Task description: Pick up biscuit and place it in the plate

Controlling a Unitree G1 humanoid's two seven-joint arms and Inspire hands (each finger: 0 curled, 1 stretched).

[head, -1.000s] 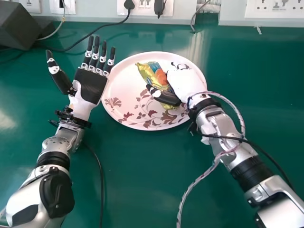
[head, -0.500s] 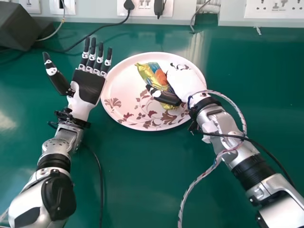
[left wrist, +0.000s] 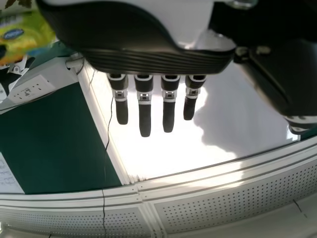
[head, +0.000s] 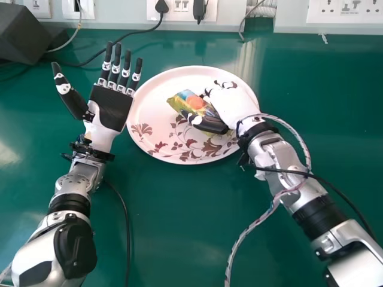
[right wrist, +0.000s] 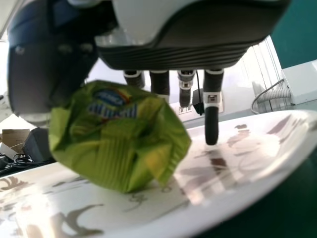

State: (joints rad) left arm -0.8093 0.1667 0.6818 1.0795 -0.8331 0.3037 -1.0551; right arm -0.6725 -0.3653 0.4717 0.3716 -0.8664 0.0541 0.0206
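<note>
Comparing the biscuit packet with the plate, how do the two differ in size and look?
The biscuit packet is small, while the plate is far wider. The packet's wrapper is crumpled and shiny, whereas the plate has a smooth surface and a rounded outline. The packet is mostly yellow-green; the plate is pale pink with brownish-red leafy patterns. Both carry printed decoration.

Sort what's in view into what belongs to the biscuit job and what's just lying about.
Part of the job:
- biscuit packet, on the plate
- patterned plate
- right robot hand, at the packet

Just there:
- left robot hand, idle beside the plate
- dark box
- black plug
- wall sockets
</note>
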